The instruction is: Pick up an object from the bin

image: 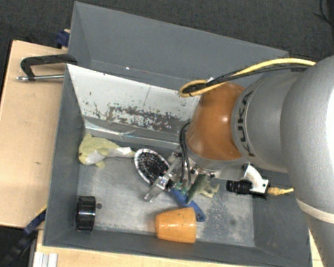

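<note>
End effector (174, 182) sits low in the bin (62, 162), as a pick requires, over a blue piece (187, 205) between brush (149, 163) and orange cup (176, 225). Released or clenched: cannot tell

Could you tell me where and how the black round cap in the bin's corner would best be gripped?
Probably across the round sides of the black cap, coming straight down from above. It lies alone on the bin floor, clear of the orange thing, but close to a wall, so closing along that wall should fit best.
</note>
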Robot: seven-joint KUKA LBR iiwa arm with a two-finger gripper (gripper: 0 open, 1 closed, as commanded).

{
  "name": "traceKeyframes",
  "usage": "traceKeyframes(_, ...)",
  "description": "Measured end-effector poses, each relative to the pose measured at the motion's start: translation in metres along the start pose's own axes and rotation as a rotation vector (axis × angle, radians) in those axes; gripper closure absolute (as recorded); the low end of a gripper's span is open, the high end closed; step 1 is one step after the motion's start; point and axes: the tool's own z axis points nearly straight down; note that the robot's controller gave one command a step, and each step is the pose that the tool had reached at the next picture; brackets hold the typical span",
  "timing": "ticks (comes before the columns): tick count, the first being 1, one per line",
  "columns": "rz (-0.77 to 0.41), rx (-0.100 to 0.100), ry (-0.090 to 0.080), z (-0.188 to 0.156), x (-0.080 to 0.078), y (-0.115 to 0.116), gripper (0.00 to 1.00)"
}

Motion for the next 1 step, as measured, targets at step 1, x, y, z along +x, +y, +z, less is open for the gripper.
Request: traceKeyframes(1,-0.002,0.001,0.0,-0.0019,-0.0004,0.0014,0.0)
